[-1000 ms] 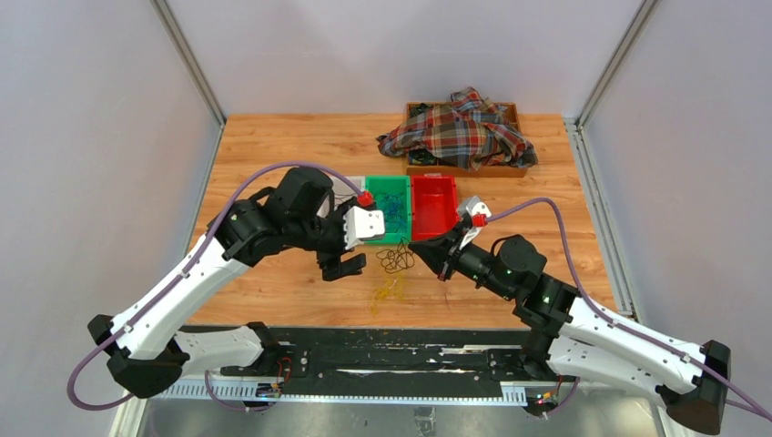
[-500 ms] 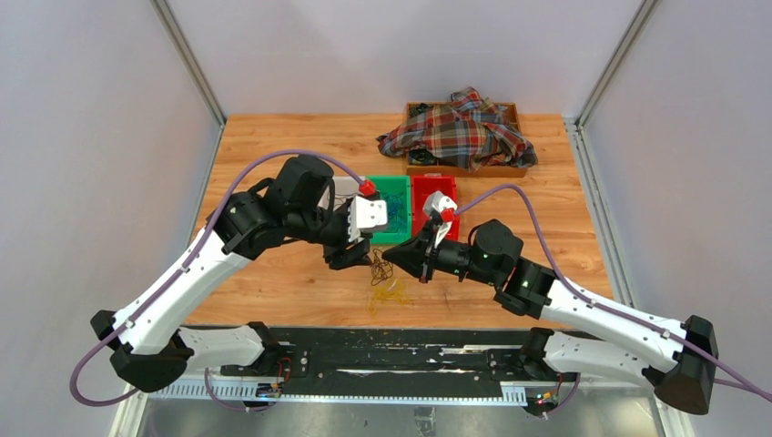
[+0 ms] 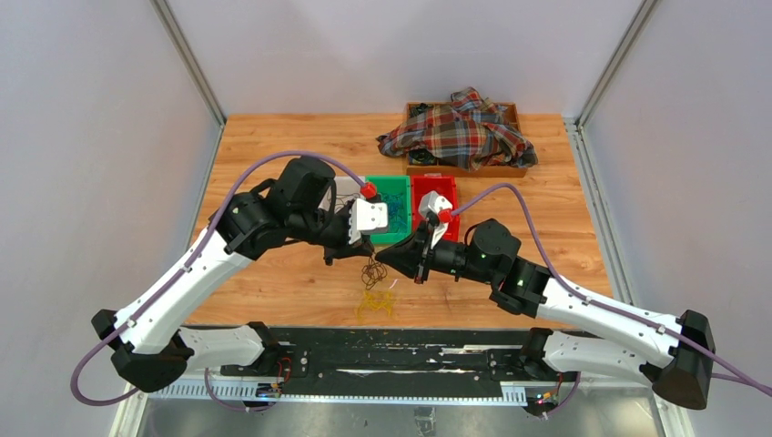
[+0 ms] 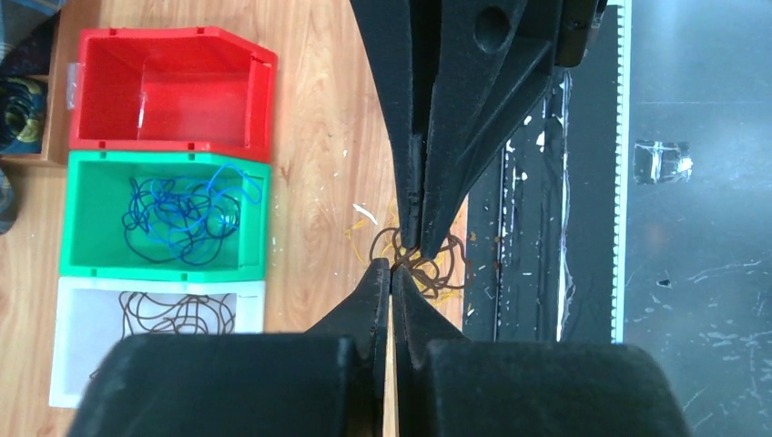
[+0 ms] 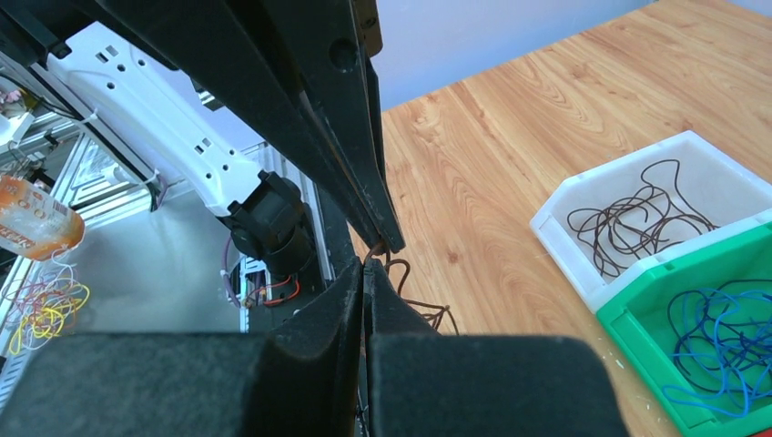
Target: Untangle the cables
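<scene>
Top external: left pincer [image 3: 360, 258], right pincer [image 3: 382, 260] both pinching dark cables [image 3: 371, 273] near table [image 3: 273, 305] front edge.

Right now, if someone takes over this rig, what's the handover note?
Left gripper: fingers shut on the tangle.
Right gripper: fingers shut on the same tangle, tip to tip with the left.
Tangle: dark brown and yellow cables, held up above the table in front of the bins.
Done: blue cables in the green bin, dark brown cables in the white bin. The red bin holds none.
To do: pull brown from yellow and bin each, yellow probably in red.
</scene>
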